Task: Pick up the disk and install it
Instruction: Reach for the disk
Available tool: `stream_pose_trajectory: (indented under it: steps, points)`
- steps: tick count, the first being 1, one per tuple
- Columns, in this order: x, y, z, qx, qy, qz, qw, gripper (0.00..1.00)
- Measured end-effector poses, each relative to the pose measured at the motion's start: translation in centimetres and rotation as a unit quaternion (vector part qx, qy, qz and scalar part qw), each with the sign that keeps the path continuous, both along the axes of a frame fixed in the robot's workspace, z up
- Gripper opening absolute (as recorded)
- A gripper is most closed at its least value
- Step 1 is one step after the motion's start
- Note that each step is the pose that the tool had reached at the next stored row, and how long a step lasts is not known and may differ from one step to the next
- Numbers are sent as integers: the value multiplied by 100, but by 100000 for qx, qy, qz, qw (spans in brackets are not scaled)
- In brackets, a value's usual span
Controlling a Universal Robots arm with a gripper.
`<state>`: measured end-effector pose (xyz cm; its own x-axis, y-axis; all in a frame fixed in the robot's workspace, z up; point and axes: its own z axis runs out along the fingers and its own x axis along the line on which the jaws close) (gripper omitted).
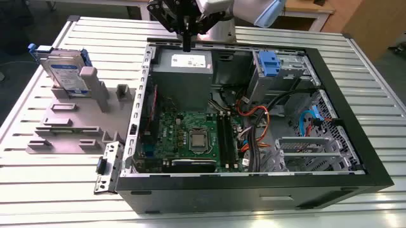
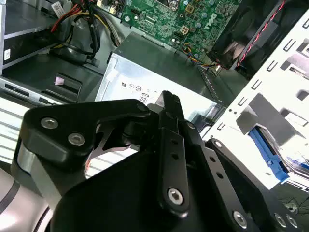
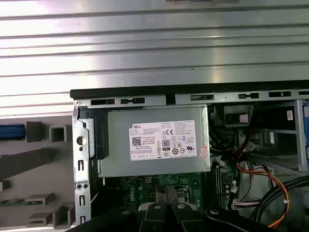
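Gripper [image 1: 187, 47]: hanging above the white-labelled power supply [image 3: 154, 142], fingers pressing together, empty.
Disk [image 1: 68, 73]: standing in grey fixture [image 1: 66, 126] on tabletop [image 1: 51, 190], white-and-blue label showing.

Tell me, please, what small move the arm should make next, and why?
Probably a sideways move toward the exterior view's left, bringing the gripper nearer the disk. The gripper hangs shut and empty over the power supply inside the computer case, while the disk stands upright in the grey fixture outside the case, apart from the gripper.
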<state>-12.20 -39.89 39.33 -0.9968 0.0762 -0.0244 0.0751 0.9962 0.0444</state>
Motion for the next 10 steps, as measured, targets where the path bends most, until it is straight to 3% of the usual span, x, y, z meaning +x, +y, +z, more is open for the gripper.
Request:
stream_pose_trajectory:
  steps: [10]
  points:
    - [-10,0,0,1,-3,-4,100000,11]
